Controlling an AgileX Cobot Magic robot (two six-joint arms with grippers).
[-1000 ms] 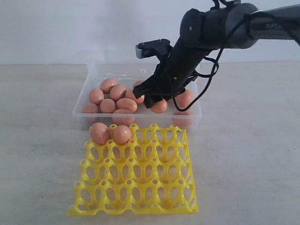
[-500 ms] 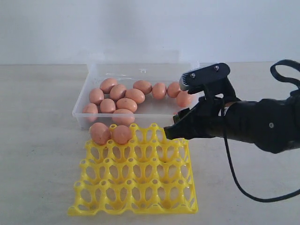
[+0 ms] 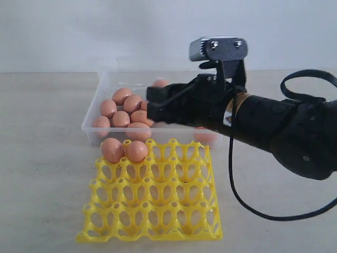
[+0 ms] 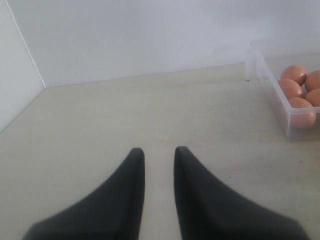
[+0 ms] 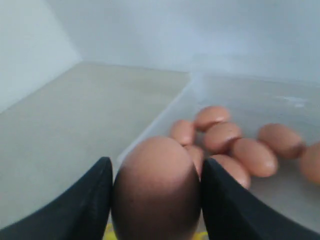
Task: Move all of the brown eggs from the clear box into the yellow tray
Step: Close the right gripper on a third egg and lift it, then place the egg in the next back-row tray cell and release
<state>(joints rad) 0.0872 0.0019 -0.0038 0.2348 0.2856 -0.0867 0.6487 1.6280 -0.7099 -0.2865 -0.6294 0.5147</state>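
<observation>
I count two grippers, one box [image 3: 92, 124], one tray [image 3: 152, 232] and at least twelve eggs [image 3: 121, 118]: nine or more in the box, two on the tray, one in my grip. My arm covers the box's right half, so that count may be short.

Everything rests on a pale beige table [image 3: 42, 174] with a plain white wall [image 3: 79, 31] behind the box.

My left gripper [image 4: 158, 150] hangs over bare table, well off the box's left end, with its fingers a narrow gap apart and nothing between them.

The box is clear, and its eggs lie loose, bunched against its left end. One more shows at the front right corner.

The yellow tray lies just in front of the box. Its two eggs sit side by side, touching, in the row nearest the box, at the left end. Every other cup I can see is bare.

My right gripper [image 3: 154, 104] reaches in from the right, above the box's front half. Its fingers [image 5: 90, 200] are spread wide and clamped on either side of one egg [image 5: 156, 190], which is held clear of the box.
</observation>
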